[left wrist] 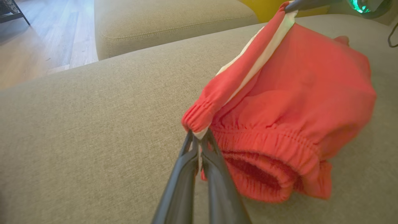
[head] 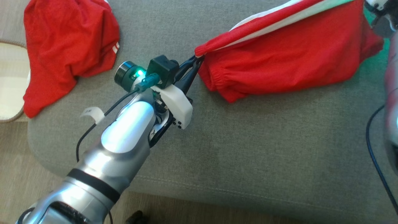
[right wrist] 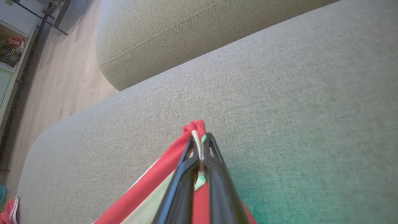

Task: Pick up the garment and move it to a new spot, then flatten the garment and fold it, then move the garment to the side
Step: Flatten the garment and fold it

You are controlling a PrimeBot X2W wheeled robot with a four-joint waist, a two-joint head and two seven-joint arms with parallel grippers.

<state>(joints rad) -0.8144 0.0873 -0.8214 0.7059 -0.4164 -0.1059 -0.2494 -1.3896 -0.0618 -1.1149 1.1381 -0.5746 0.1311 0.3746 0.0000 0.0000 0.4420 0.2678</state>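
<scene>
Looks like somebody's living room — a big grey fabric couch seat [head: 248, 149] with stitched seams, a matching cushion block [right wrist: 171, 31] beside it, light wood-plank floor [left wrist: 46, 37], a cluttered shelf [right wrist: 6, 71] off to the side. Laundry too – a red garment [head: 295, 56] and another red piece [head: 68, 40].
</scene>
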